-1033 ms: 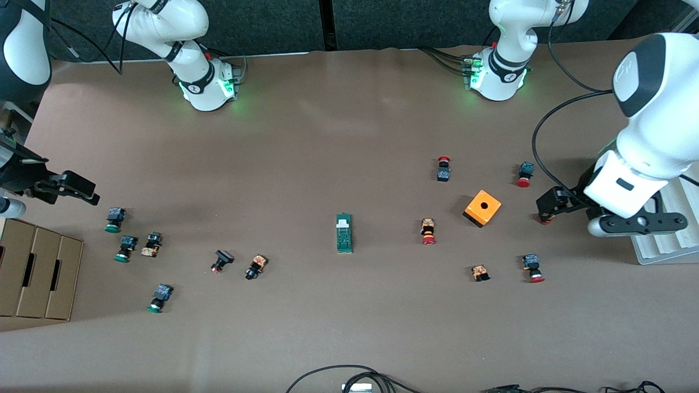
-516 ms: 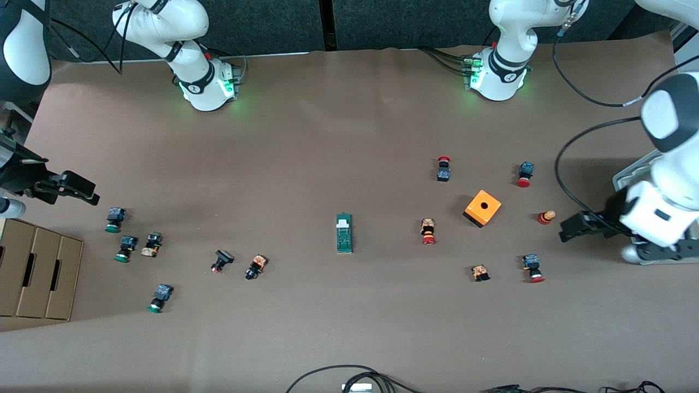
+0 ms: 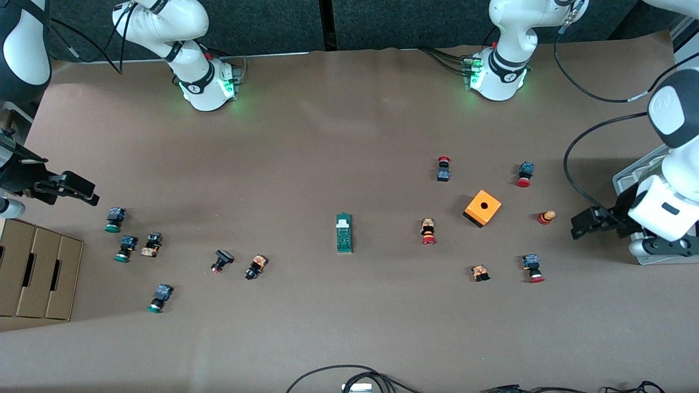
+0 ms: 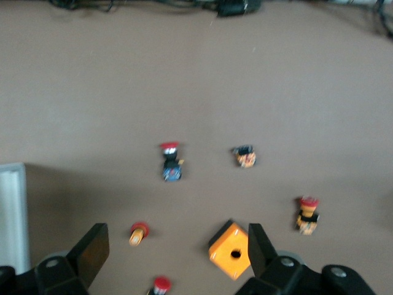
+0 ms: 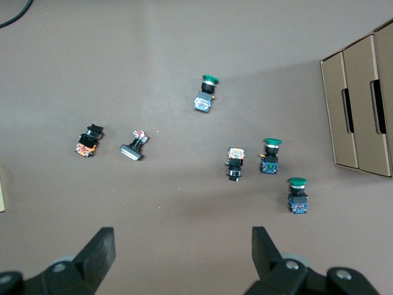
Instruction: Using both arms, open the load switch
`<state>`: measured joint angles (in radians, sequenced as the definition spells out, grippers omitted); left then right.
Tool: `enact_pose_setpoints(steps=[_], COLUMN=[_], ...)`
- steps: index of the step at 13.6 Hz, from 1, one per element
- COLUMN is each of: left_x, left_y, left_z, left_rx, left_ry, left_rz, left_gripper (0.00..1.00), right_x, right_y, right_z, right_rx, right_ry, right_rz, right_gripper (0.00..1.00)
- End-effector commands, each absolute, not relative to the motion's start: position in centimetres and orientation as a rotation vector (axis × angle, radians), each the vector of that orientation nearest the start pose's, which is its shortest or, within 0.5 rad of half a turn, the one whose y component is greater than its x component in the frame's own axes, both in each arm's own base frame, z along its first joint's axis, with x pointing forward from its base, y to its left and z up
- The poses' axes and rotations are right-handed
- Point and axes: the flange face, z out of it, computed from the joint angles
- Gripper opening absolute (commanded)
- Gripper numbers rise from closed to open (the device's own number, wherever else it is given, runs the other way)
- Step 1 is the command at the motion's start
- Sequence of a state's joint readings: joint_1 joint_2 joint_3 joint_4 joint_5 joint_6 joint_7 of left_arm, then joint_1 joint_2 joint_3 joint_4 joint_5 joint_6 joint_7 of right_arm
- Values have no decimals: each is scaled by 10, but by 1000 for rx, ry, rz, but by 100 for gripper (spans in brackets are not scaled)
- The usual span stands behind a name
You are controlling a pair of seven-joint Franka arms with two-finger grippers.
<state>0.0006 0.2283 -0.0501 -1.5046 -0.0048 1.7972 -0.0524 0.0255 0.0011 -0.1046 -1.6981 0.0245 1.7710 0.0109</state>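
Both tools (image 3: 580,226) (image 3: 82,191) hang well apart from load switch (image 3: 344,233).

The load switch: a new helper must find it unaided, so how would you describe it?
Start at the orange cube, then go toward the right arm's end of the table, past a red-capped button. The load switch lies alone mid-table: a narrow dark-green block with a white end piece, longer than any button.

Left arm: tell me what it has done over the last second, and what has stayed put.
The left gripper pulled away from the small red-and-yellow button it had been covering, toward the left arm's end of the table, leaving the button uncovered. It is open and holds nothing. The right gripper, also open, waits unmoved at its end. The load switch, orange cube and other buttons lie unchanged.
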Motion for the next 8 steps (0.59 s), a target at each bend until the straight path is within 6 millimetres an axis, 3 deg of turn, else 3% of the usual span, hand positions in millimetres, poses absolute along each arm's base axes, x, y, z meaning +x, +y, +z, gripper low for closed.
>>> enact_pose_setpoints(steps=[1, 3, 5, 8], left_x=[614, 600, 581, 584], left_y=[-42, -47, -36, -31], left_z=[573, 600, 617, 614], left_rx=[-3133, -3135, -3132, -3122], left_ry=[44, 3, -31, -50], left_rz=[-18, -74, -28, -10], left_gripper=[100, 100, 100, 100], right_x=[573, 573, 573, 573], right_y=[-43, -43, -43, -43], right_z=[585, 585, 585, 585], right_rx=[-3131, -3129, -3131, -3131], right_ry=[137, 137, 137, 137], right_rz=[-133, -133, -133, -135], right_gripper=[99, 99, 99, 99])
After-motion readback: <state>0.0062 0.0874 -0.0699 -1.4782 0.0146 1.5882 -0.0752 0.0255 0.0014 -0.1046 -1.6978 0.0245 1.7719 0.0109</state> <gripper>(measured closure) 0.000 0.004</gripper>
